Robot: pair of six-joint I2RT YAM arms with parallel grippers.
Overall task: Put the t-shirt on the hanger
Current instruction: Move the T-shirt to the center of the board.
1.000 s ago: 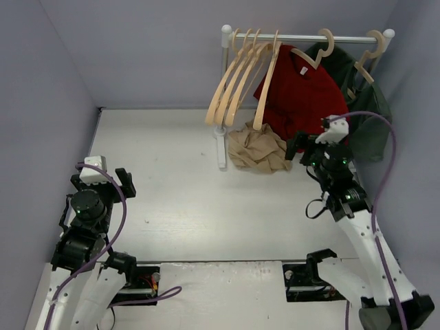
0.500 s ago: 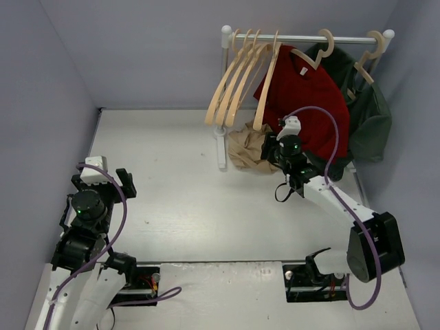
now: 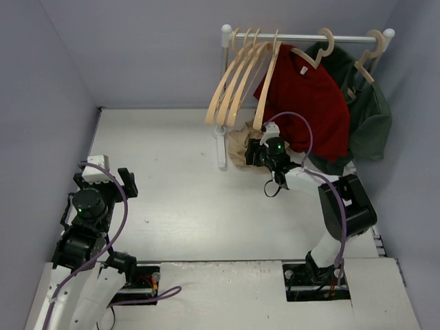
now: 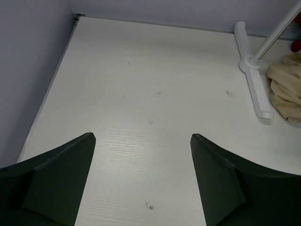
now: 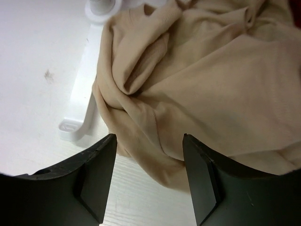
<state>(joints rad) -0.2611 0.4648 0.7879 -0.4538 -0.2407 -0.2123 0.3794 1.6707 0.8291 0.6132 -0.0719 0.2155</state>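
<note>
Fingers [image 5: 94, 183] of the right gripper [image 5: 148, 141] stand spread above the crumpled t-shirt [image 5: 211, 84] beside the rack foot [image 5: 82, 113]. Descend onto a raised fold; avoid the foot. The left gripper [image 4: 143, 141] is parted, empty.

Beige t-shirt [image 3: 239, 150] lies crumpled in a heap; pale wooden hanger [image 3: 267, 82] hangs above.

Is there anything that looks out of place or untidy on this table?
Yes. The tan t-shirt lies crumpled in a heap on the table beside the rack's white foot, while the red t-shirt and the green garment hang from the rail.
</note>
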